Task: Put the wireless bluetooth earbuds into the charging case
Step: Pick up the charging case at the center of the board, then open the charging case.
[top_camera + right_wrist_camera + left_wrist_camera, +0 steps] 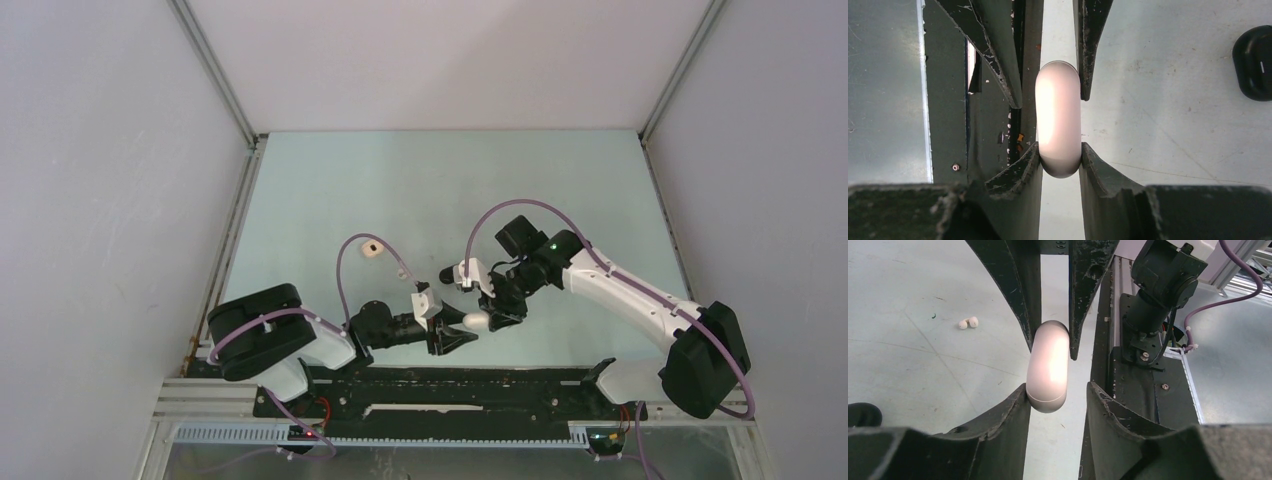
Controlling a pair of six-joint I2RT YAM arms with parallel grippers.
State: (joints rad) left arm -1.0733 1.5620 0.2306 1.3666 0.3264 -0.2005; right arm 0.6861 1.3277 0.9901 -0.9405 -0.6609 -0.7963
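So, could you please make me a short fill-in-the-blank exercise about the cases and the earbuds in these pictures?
1. The right gripper clamps the pale case, and its lid is ___.
2. On the table lie ___ white earbuds, side by side.
3. The other case, seen from the right wrist, is ___ in colour.

Missing words: closed; two; black.

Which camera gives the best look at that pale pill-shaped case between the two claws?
The right wrist view: the pale case fills the middle, pinched in the right gripper. The left wrist view shows the case nearly as large, with its seam. The top view gives only a small pale blob.
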